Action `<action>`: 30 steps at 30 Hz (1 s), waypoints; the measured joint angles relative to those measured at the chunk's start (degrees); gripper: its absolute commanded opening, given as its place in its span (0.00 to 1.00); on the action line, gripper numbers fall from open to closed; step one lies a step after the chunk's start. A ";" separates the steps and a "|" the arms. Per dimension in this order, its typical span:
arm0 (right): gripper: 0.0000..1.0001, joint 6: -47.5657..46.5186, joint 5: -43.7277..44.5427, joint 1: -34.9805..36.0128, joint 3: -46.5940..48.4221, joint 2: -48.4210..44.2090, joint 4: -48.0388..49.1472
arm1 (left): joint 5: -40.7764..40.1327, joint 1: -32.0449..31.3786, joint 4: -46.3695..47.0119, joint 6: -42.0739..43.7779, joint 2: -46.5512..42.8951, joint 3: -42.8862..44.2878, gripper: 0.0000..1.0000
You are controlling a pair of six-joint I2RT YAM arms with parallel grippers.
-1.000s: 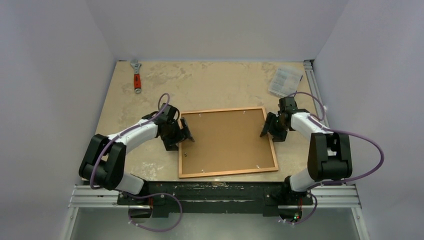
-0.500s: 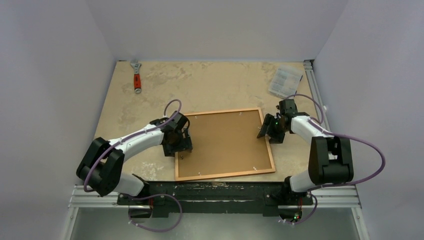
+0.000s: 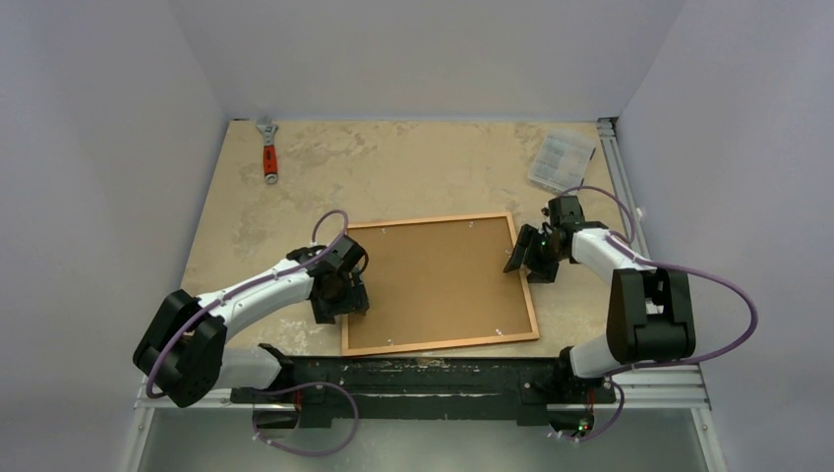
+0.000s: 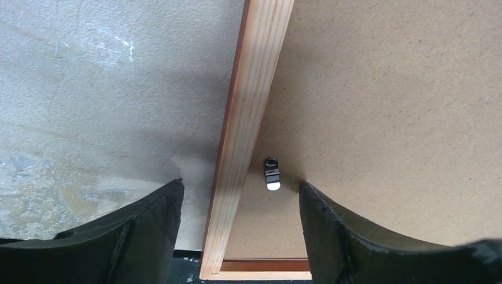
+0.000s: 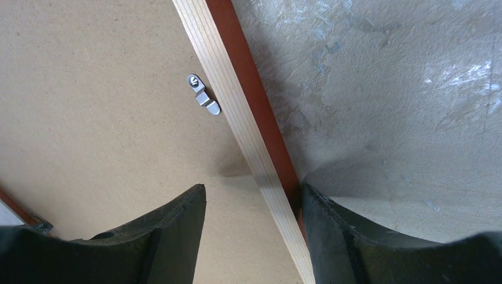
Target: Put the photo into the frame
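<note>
The frame [image 3: 428, 220] lies back-up on the table, a thin orange-brown wooden rectangle. Inside it sits the photo [image 3: 438, 280], showing only its plain brown back. My left gripper [image 3: 346, 295] is open and straddles the frame's left rail [image 4: 248, 118] near the front corner, one finger over the table and one over the photo's back [image 4: 385, 89]. A small metal clip [image 4: 272, 174] lies between the fingers. My right gripper [image 3: 519, 258] is open astride the right rail [image 5: 237, 112], its outer finger [image 5: 343, 236] against the rail's outside edge. Another clip [image 5: 204, 94] sits just ahead.
A red-handled wrench [image 3: 268, 149] lies at the far left of the table. A clear plastic box [image 3: 562, 159] sits at the far right by the aluminium rail [image 3: 618, 167]. The black mounting bar [image 3: 423, 374] runs just beyond the frame's near edge.
My left gripper slid along the left rail toward the near corner and narrowed a little. The frame shifted slightly left, and my right gripper followed its right rail.
</note>
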 measured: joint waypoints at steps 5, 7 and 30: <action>0.59 0.00 -0.02 0.00 -0.11 0.00 0.13 | -0.13 -0.09 0.68 -0.28 0.07 0.00 0.52; 0.58 -0.02 -0.02 0.00 -0.15 0.00 0.17 | -0.20 -0.11 1.14 -0.55 0.07 0.00 0.49; 0.58 -1.36 -0.35 0.00 -0.83 -0.70 0.74 | -0.46 0.61 0.28 3.69 2.45 2.25 0.48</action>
